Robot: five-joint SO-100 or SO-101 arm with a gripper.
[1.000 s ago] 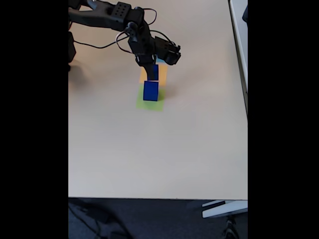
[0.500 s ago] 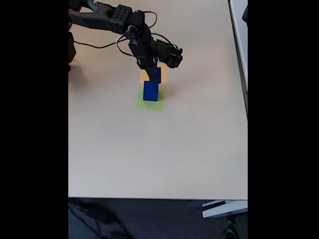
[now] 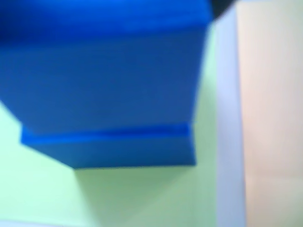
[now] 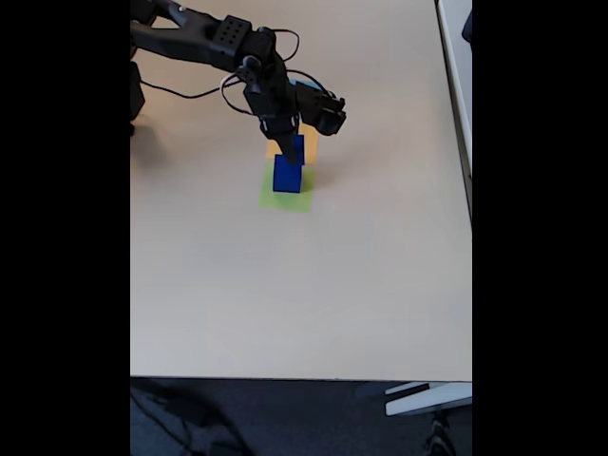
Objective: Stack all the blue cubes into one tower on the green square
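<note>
In the fixed view, one blue cube is seen on the green square [image 4: 285,199], in front of an orange square [image 4: 309,144]. The gripper [image 4: 291,147] is positioned at another blue cube behind it; its fingers are closed on that cube. In the wrist view, blurred blue faces [image 3: 109,85] are seen above pale green [image 3: 42,189].

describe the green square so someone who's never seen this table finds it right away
In the fixed view, follow the black arm to its gripper over the beige table. Directly beneath lies the green square, a flat pale yellow-green patch with one blue cube on it. The orange square behind it is the same size but orange.
</note>
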